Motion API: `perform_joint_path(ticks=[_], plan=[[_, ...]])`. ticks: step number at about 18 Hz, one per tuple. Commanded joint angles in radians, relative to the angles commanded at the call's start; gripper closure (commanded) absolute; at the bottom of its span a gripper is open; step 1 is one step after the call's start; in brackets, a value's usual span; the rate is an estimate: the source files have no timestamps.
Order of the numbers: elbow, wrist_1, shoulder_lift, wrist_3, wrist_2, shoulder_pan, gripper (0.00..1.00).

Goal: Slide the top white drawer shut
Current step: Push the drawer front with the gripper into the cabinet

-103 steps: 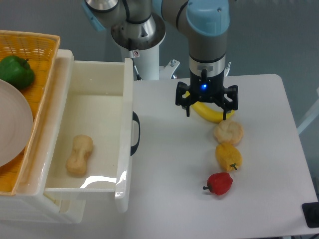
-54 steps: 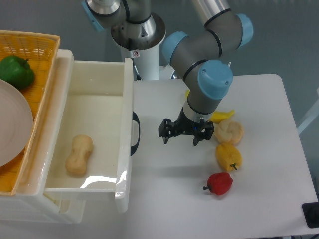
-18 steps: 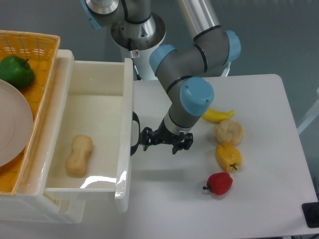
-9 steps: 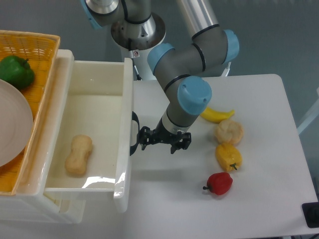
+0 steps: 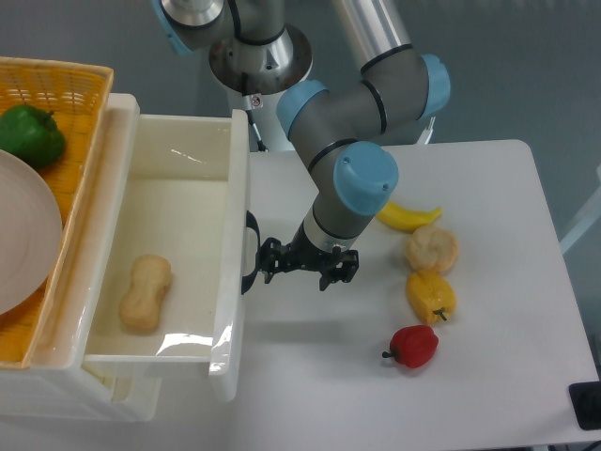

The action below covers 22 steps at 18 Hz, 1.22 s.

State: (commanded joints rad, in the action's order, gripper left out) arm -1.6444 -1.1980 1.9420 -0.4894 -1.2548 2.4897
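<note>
The black two-finger gripper [image 5: 299, 264] stood with its fingers spread apart and holding nothing, its leading fingertip pressed against the curved black handle [image 5: 250, 252] of the top white drawer [image 5: 178, 193], a glossy white plastic tray, deep and rectangular. Over the last second the gripper had crept leftward from just beside the handle into contact with it, and the drawer front had shifted slightly toward the cabinet. That suggested the push had only just begun, since the drawer still stood pulled far out over the matt white table [image 5: 488, 395].

Inside the drawer lay a pale, peanut-shaped bread piece [image 5: 145, 293] with a dull, crumbly look, and it had slid along with the tray. The orange woven wicker basket [image 5: 66, 103] on top held a shiny green bell pepper [image 5: 30, 133] and a smooth pale plate [image 5: 23, 244].

Right of the arm sat a yellow banana [image 5: 409, 216], a rough tan bun [image 5: 431, 250], a waxy yellow pepper [image 5: 431, 295] and a glossy red pepper [image 5: 413, 347], all well apart from the drawer.
</note>
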Motion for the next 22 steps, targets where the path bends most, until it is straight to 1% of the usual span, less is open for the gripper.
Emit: perform_joint_path(ticks=[13, 22], plan=[[0.003, 0.0, -0.015, 0.02, 0.025, -0.023, 0.0], [0.012, 0.0, -0.014, 0.052, 0.02, -0.071, 0.0]])
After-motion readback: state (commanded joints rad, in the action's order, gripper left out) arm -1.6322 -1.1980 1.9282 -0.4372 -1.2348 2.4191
